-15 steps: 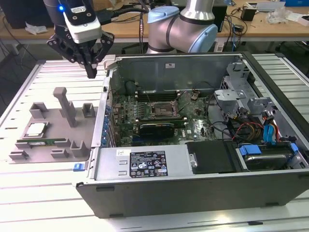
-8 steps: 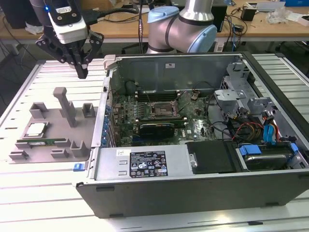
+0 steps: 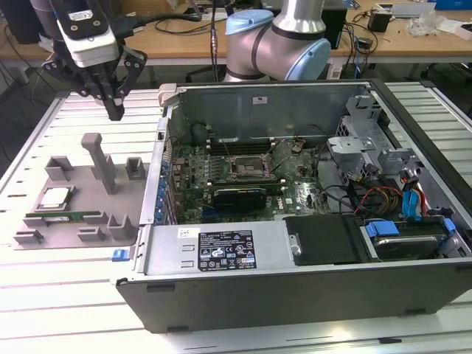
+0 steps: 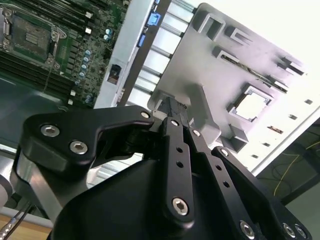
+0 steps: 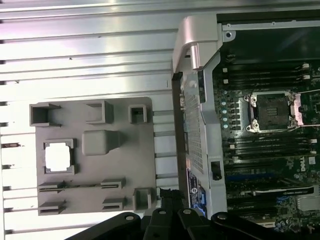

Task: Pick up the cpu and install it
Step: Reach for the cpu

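Your work sits on a ribbed metal table point(image 3: 74, 295), pale and grooved lengthwise. The largest thing on it is the open computer case point(image 3: 295, 299), a grey steel box lying on its side with the green board exposed. The arm point(image 3: 284, 40), silver with blue caps, rises behind the case and its upper part is cut off by the frame.

Just beside the case, towards the exterior view's left, lies a flat grey plastic tray point(image 3: 77, 181) with raised brackets and one upright post point(image 3: 99, 158).

Your gripper point(image 3: 116, 110) hangs above the tray's far end, close to that post. Its black fingers are pressed together at the tips with nothing between them. In the second wrist view, the gripper point(image 4: 169, 106) blocks part of the tray.

The socket point(image 3: 247, 168) on the board is a square metal frame standing open. Its inner surface is hard to make out.

A memory stick point(image 3: 63, 217), long and green, lies along the tray's near side.

The cpu point(image 3: 55, 198), a small shiny square, rests flat in its tray pocket. It is lower than the gripper and well apart from it, untouched. In both wrist views the cpu point(image 5: 57, 157) point(image 4: 252, 105) glares plain white, so you cannot read its surface.
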Tool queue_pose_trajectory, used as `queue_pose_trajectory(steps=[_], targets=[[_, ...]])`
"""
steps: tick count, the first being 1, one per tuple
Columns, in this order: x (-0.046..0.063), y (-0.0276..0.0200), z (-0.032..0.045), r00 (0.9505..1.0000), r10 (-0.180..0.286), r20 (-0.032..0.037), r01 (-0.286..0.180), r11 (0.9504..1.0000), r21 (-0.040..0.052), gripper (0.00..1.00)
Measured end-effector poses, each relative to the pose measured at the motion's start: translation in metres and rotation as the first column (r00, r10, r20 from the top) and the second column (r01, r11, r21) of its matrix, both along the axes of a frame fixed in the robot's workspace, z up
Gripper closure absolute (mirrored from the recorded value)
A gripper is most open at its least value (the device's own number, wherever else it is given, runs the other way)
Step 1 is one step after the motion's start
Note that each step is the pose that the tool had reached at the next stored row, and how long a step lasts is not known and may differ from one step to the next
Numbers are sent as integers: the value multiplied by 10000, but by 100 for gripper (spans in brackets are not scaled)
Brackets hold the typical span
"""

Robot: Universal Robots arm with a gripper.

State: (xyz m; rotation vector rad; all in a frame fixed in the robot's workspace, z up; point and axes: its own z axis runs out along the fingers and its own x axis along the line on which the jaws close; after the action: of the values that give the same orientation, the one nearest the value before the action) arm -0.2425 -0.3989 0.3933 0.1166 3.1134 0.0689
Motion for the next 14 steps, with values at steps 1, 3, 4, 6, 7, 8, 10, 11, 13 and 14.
queue_pose_trajectory(steps=[1, 3, 4, 6, 7, 8, 10, 11, 13, 14], targets=[[-19, 0, 0, 10000, 0, 0, 0, 10000, 0, 89], [-52, 0, 0, 10000, 0, -1, 0, 10000, 0, 89], [-66, 0, 0, 10000, 1, -1, -1, 10000, 0, 89], [-102, 0, 0, 10000, 0, -1, 0, 10000, 1, 89], [-141, 0, 0, 10000, -1, 0, 1, 10000, 1, 89], [-196, 0, -1, 10000, 0, 0, 0, 10000, 2, 89], [-266, 0, -7, 10000, 1, 1, -1, 10000, 5, 89], [-310, 0, -14, 10000, 0, 2, 0, 10000, 7, 89], [-349, 0, -24, 10000, -1, 1, 1, 10000, 7, 89], [-376, 0, -33, 10000, 0, 1, 0, 10000, 7, 89]])
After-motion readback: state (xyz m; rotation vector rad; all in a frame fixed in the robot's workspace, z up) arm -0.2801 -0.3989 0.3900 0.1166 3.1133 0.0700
